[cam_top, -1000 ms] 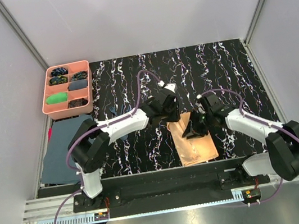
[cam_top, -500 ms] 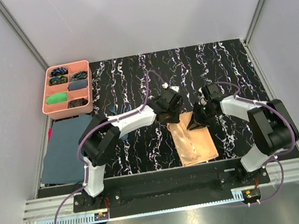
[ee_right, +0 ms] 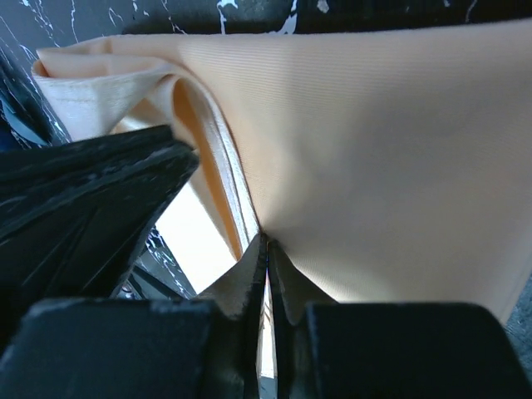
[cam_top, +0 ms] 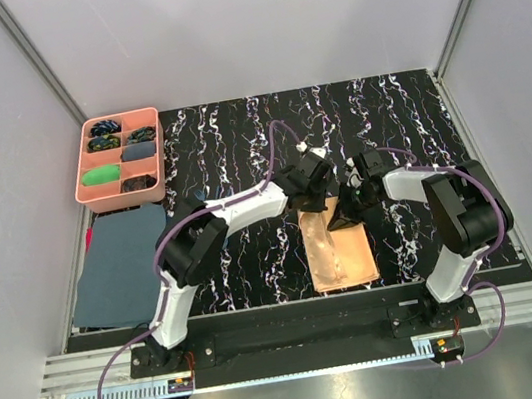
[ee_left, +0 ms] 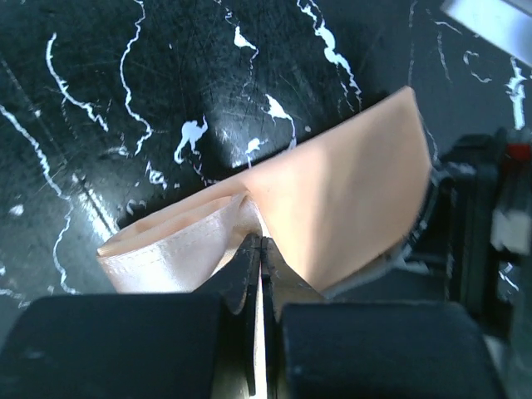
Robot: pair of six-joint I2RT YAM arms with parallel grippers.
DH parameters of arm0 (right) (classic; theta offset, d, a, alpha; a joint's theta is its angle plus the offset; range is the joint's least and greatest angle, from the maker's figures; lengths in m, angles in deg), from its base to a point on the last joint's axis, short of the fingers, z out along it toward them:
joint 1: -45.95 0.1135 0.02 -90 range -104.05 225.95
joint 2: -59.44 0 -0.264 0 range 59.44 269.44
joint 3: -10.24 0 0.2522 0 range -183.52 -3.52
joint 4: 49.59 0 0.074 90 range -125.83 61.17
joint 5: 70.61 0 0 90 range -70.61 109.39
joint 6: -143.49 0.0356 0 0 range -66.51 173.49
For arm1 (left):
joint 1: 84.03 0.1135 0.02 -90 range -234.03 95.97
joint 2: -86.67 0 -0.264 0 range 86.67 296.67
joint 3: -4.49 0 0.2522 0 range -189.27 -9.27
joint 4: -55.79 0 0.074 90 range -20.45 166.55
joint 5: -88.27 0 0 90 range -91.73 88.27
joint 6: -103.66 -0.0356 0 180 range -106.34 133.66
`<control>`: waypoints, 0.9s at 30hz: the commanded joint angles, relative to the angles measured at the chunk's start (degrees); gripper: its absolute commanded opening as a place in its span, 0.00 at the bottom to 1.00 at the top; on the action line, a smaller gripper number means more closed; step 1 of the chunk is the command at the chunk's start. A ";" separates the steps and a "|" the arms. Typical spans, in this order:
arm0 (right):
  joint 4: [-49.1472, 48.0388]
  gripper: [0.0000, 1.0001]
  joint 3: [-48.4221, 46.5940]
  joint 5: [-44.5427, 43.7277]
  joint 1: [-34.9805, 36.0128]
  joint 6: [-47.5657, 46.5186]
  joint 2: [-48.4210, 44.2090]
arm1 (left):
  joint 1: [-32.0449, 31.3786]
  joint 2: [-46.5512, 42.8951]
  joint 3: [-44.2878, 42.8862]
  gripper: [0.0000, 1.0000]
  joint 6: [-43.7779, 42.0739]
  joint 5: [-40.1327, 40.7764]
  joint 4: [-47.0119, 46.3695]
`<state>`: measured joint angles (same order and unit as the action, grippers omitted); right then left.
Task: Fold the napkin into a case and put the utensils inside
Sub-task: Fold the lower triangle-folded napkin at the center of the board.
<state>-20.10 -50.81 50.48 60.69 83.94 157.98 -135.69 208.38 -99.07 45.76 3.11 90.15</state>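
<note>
While both arms reach inward over the black, white-veined tabletop (cam_top: 384, 110), the peach-orange napkin (cam_top: 341, 258) lies between them just near of the middle, folded into a narrow layered rectangle whose long sides run from the far side toward the arm bases. Its near part rests flat on the tabletop, and its far edge is raised where the two arms meet it. From the left wrist view, the left end effector (ee_left: 260, 249) has its fingers pressed together on a fold of the fabric, with a shiny hemmed layer curling open to the left of the pinch and a smooth panel spreading up to the right. From the right wrist view, the right end effector (ee_right: 267, 249) is likewise clamped on the napkin, its fingertips meeting at a crease below a broad taut sheet, with looped inner layers showing at the left. Well apart at the far left corner sits a pink tray (cam_top: 119, 199) holding small coloured bundles, and just near of it a dark blue-grey cloth (cam_top: 120, 268) lies flat
</note>
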 commanded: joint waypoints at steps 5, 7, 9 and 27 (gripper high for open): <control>-1.76 0.09 1.41 0.02 -0.06 0.30 -2.55 | 0.77 3.09 -2.05 0.00 0.77 1.40 -6.10; 0.17 0.09 1.41 -1.29 0.02 -0.13 -4.23 | 1.12 3.01 -0.65 0.00 1.65 1.66 -7.75; 1.84 0.10 0.71 -2.00 -0.06 -0.75 -6.78 | 1.30 2.22 0.67 0.00 2.44 1.75 -9.17; -5.44 0.11 12.48 6.27 6.53 7.51 -11.88 | 1.39 2.74 1.47 0.00 7.80 2.54 -9.97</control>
<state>-22.46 -41.01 55.14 65.89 89.12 147.34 -134.62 210.65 -96.89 51.79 3.55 80.81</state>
